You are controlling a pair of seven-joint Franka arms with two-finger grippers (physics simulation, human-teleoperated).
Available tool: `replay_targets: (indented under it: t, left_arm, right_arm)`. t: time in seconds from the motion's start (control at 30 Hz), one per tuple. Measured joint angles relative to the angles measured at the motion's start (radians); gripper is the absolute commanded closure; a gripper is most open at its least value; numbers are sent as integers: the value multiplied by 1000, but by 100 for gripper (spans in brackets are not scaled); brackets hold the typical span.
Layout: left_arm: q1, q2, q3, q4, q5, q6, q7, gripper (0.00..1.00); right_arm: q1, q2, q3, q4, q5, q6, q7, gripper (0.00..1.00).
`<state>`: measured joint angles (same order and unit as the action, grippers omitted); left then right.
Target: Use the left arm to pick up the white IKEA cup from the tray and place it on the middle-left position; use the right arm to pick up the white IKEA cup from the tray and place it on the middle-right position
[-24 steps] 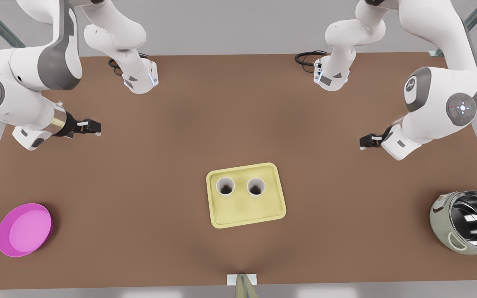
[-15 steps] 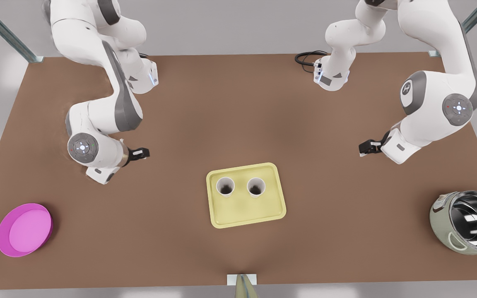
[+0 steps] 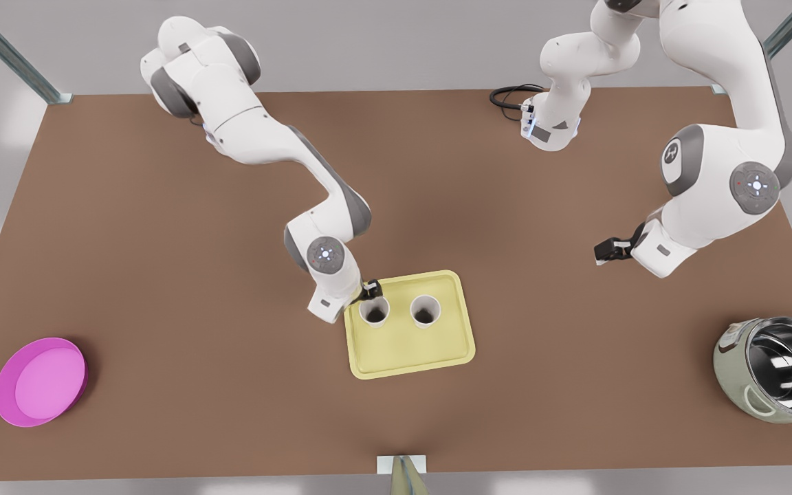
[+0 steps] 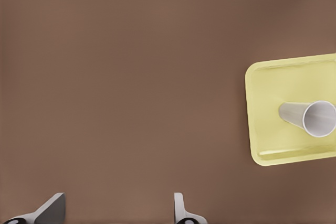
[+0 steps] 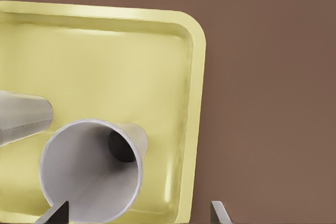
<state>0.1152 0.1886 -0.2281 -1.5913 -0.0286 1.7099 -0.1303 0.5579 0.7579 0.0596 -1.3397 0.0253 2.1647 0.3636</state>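
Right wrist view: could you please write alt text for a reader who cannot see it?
The open right tool hovers by a white cup standing on a yellow tray near its corner. A second cup stands beside it; brown table lies beyond.

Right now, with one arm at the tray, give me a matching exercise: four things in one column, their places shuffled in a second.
Things
1. right gripper
2. left gripper
3. pink dish
4. pot

Places
A. table's lower right corner in the front view
B. over bare table, off to the front view's right of the tray
C. at the tray's far-left corner, open beside a cup
D. table's lower left corner in the front view

Pairs: 1-C, 2-B, 3-D, 4-A
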Motion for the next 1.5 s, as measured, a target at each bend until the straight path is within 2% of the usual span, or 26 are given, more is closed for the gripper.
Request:
replay_targets:
  t: [0.2, 0.43, 0.47, 0.5, 0.6, 0.67, 0.8, 0.9, 0.97, 1.1, 1.23, 1.37, 1.5]
  left_arm:
    - [0, 1, 0, -9, 0, 10, -6, 0]
    - [-2, 7, 0, -9, 0, 20, -11, 0]
    - [-2, 7, 0, -9, 0, 20, -11, 0]
    - [-2, 7, 0, -9, 0, 21, -12, 0]
    - [-3, 8, -1, -9, 0, 25, -13, 0]
    - [-51, 32, -1, -3, 0, 40, -28, 0]
    - [-275, 147, -1, 26, 28, 108, -118, 0]
    - [-354, 256, -1, 70, 46, 178, -200, 0]
    - [-396, 359, 0, 152, 68, 220, -254, 0]
    - [-425, 426, 0, 184, 109, 294, -352, 0]
    - [-464, 457, 0, 186, 159, 348, -447, 0]
    - [-487, 504, 0, 182, 178, 400, -528, 0]
    - [-490, 544, 3, 185, 185, 466, -595, 0]
  right_arm:
    - [6, 66, -10, 12, -4, 131, 109, 0]
    - [8, 97, -12, -2, -7, 189, 198, 0]
    - [9, 98, -12, -6, -5, 193, 209, 24]
    - [8, 98, -12, -7, -3, 196, 219, 61]
    - [8, 95, -12, -8, 9, 203, 237, 83]
    - [8, 95, -12, -8, 31, 209, 232, 92]
    - [8, 94, -12, -8, 30, 214, 241, 97]
    - [-3, 77, -12, -8, 29, 209, 250, 100]
    - [-43, 27, -12, -8, 30, 174, 246, 100]
    - [-244, -81, -12, -8, 31, 27, 163, 100]
    - [-476, -93, -13, -1, 18, -69, -17, 100]
    - [-527, -49, -12, 1, -30, -85, -198, 100]
    - [-533, 21, -10, -3, -41, -23, -348, 100]
